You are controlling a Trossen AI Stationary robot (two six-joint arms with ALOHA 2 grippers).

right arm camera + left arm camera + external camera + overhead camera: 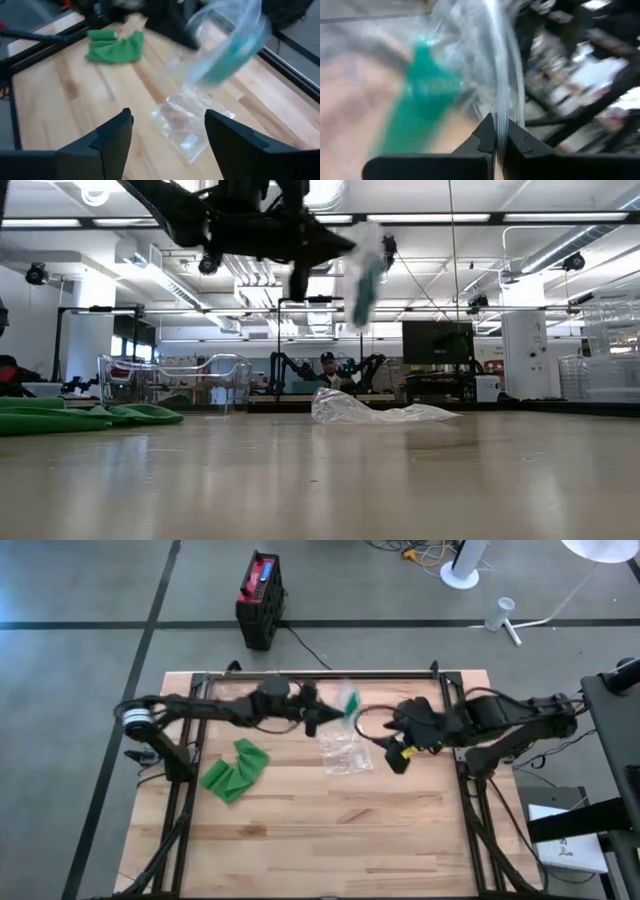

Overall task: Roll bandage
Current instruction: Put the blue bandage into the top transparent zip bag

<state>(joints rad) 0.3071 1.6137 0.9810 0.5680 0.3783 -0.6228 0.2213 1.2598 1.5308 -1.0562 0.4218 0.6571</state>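
Left claw [499,131] is up off the worktop [330,830], pinched tight on the edge of a clear plastic bag [365,265] with a green bandage roll [422,97] inside, dangling in mid-air. Right claw [167,132] hangs released, fingers spread, high above a second, crumpled clear bag [345,750] lying flat. Over by the left arm, a loose green bandage [234,770] sits partly unrolled on the wood.
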